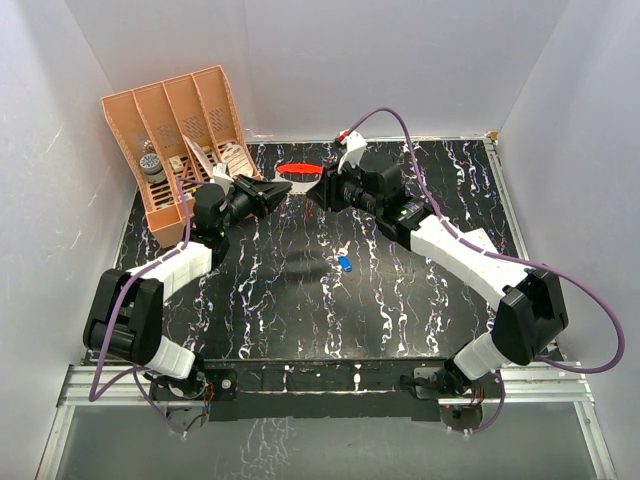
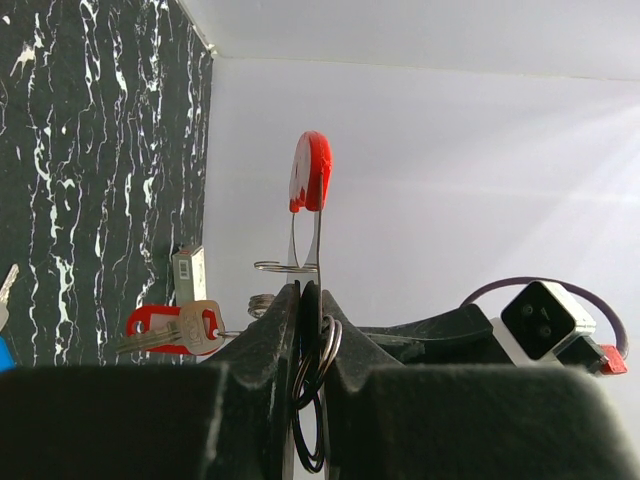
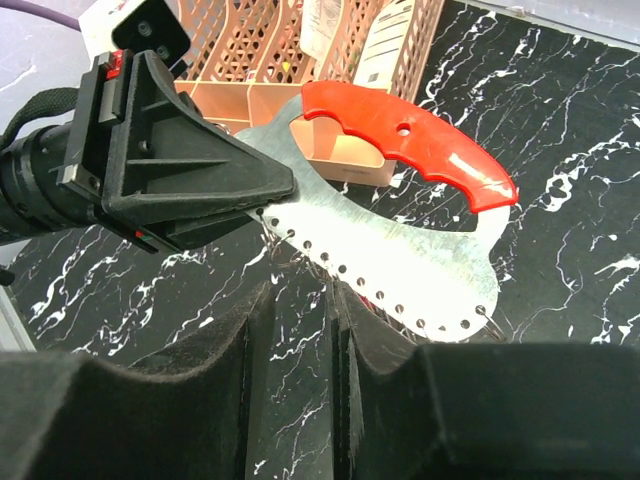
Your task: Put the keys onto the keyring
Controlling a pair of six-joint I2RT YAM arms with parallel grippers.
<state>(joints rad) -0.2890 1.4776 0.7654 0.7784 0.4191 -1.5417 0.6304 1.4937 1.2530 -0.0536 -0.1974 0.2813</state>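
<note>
The keyring is a red loop handle [image 1: 298, 170] on a flat pale metal plate [image 3: 400, 250] with holes and wire rings along its edge. My left gripper [image 1: 280, 188] is shut on the plate's end and holds it above the table. In the left wrist view the plate stands edge-on between the jaws [image 2: 303, 290], with rings beside it. My right gripper [image 3: 300, 295] is slightly open just under the plate's ringed edge, with nothing seen between its fingers. The blue key [image 1: 345, 264] lies on the table. A red-headed key [image 2: 150, 323] hangs by a small ring past the plate.
An orange slotted rack [image 1: 180, 130] with small items stands at the back left, right behind the plate in the right wrist view [image 3: 330, 40]. White walls close in the black marbled table [image 1: 300, 310]. Purple cables loop over both arms.
</note>
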